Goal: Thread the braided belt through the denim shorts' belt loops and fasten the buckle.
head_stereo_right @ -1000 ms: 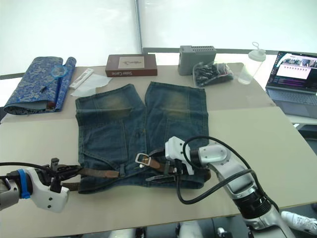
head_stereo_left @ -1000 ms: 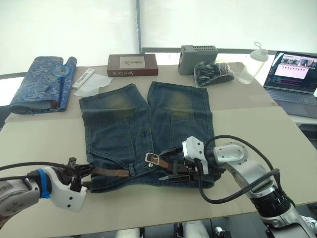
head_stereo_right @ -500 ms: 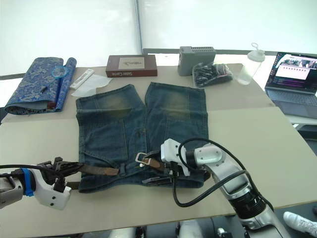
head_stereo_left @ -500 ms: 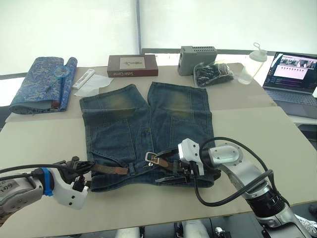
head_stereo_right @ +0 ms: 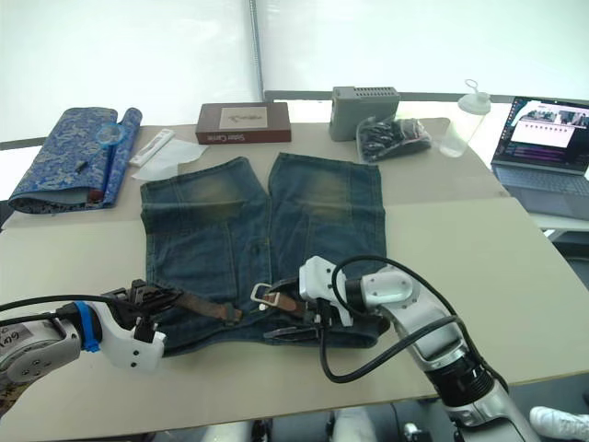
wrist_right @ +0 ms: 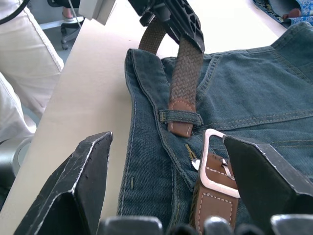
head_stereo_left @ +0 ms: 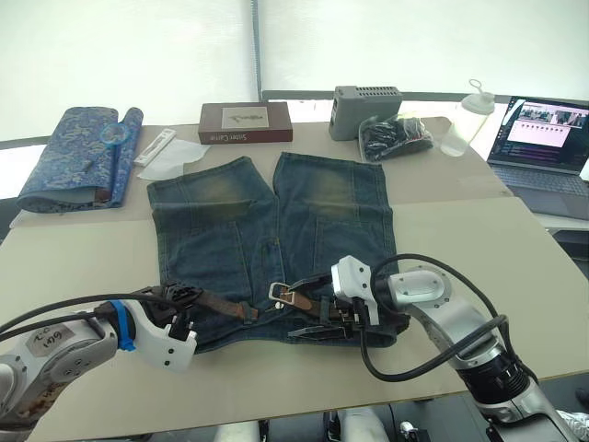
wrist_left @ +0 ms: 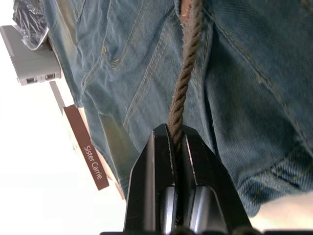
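The denim shorts (head_stereo_left: 276, 221) lie flat on the table, waistband toward me. The braided belt (wrist_left: 188, 73) runs along the waistband. My left gripper (head_stereo_left: 181, 298) is shut on its woven part at the shorts' left hip. The brown leather tip (wrist_right: 181, 128) sits under one of the belt loops (wrist_right: 181, 116), just short of the silver buckle (wrist_right: 217, 161). The buckle (head_stereo_left: 281, 295) lies at the waistband's middle. My right gripper (head_stereo_left: 294, 308) is open, its fingers (wrist_right: 83, 186) spread wide on either side of the buckle and touching nothing.
At the back of the table are a blue patterned folded cloth (head_stereo_left: 78, 157), a brown box (head_stereo_left: 246, 122), a grey box (head_stereo_left: 368, 97), a black bag (head_stereo_left: 396, 136) and a clear bottle (head_stereo_left: 465, 115). A laptop (head_stereo_left: 543, 133) stands at far right. The table's front edge runs just below the waistband.
My left gripper has moved right along the waistband with the belt, pushing the leather tip closer to the buckle. My right gripper shifted slightly left and then stayed open.
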Robot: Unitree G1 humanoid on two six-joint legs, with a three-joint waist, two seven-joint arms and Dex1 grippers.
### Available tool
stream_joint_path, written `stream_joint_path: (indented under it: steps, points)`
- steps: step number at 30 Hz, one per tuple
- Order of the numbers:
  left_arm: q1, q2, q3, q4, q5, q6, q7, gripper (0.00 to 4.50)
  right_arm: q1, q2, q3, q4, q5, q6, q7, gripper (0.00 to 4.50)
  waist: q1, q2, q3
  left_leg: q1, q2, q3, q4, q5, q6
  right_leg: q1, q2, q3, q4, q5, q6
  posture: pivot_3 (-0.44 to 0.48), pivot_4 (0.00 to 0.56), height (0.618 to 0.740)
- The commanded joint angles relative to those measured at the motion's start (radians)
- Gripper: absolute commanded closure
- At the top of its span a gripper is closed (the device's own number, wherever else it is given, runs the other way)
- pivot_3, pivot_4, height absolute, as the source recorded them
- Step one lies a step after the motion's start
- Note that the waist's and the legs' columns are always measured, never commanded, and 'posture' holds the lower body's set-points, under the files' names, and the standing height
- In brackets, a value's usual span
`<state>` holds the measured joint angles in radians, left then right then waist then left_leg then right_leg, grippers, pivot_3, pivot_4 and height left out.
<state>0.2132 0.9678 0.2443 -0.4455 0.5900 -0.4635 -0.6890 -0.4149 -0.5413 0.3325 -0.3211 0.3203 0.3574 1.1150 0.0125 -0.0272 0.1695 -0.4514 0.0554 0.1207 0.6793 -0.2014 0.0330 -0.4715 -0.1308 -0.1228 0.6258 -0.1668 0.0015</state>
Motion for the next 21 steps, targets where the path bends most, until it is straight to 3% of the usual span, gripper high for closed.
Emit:
stream_joint_path:
  steps: [1,7,21]
  points:
    - [0.058,-0.048,-0.016,-0.1,-0.039,0.064,-0.031,4.49,-0.013,-0.003,-0.01,-0.037,-0.014,-0.031,-0.011,0.48,-0.001,0.0,0.0,0.0,0.0,0.0,0.0,0.0,0.0,0.0,0.0,0.0,0.0,0.0,0.0,0.0,0.15,0.709]
    - [0.155,-0.156,-0.058,-0.197,-0.142,0.26,-0.117,4.49,-0.073,0.019,0.065,0.053,-0.19,-0.195,-0.048,0.48,0.002,0.0,0.0,0.0,0.0,0.0,0.001,0.0,0.0,0.0,0.0,0.0,0.0,-0.002,-0.002,0.0,0.15,0.709]
    - [0.073,-0.229,-0.165,-0.191,-0.144,0.402,-0.107,4.49,-0.154,0.047,0.14,0.216,-0.383,-0.43,-0.062,0.48,0.001,0.0,0.0,0.001,0.0,-0.001,0.001,0.0,0.0,0.002,0.001,0.0,0.001,-0.001,-0.001,0.0,0.15,0.709]
